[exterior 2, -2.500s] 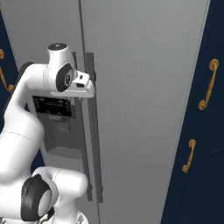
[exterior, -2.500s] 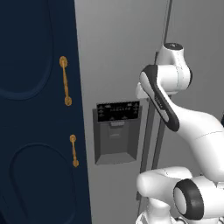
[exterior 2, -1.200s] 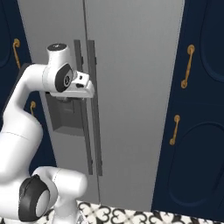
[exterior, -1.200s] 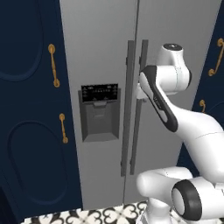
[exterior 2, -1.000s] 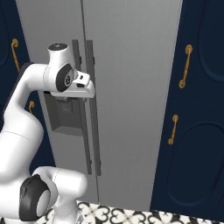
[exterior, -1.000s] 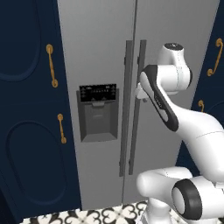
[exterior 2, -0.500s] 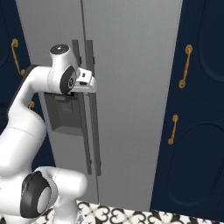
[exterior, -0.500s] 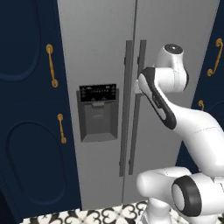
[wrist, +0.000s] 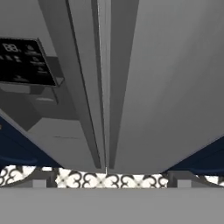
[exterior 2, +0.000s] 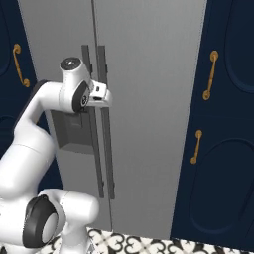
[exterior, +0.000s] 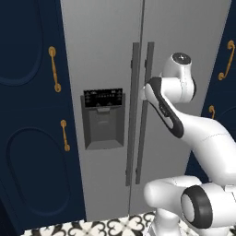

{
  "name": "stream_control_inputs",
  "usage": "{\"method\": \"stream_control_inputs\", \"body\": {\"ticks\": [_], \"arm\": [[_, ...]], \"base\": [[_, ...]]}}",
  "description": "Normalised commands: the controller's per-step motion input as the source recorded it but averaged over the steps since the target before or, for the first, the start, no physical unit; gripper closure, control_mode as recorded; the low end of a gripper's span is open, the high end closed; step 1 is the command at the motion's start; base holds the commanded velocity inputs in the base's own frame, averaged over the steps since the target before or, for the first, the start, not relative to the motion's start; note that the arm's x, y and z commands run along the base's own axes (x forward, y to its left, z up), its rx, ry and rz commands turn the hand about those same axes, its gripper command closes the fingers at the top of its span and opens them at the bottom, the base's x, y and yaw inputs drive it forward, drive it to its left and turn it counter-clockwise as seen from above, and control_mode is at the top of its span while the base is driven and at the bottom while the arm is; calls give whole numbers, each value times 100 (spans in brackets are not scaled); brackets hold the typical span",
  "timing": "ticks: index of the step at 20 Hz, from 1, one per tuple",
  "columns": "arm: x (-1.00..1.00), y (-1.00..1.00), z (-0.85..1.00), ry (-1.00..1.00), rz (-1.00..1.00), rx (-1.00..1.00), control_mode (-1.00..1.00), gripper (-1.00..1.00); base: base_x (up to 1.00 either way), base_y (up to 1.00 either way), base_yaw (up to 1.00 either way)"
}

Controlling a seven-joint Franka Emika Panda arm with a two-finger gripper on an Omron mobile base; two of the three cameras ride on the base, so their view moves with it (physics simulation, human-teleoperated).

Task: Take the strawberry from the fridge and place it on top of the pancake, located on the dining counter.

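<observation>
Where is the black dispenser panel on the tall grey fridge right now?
The black dispenser panel sits on the left door of the closed tall grey fridge, left of its two vertical door handles in the left base view, with the navy cabinet further left.
</observation>
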Motion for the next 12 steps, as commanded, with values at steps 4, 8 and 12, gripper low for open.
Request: {"method": "stream_control_inputs", "body": {"ticks": [4,8,12], "arm": [[51,-1,-3,-1,-3,0,-100,-100],[54,-3,0,3,0,0,-100,-100],[45,-2,0,-4,0,0,-100,-100]], "base": [[0,0,0],[0,0,0],[0,0,0]]}}
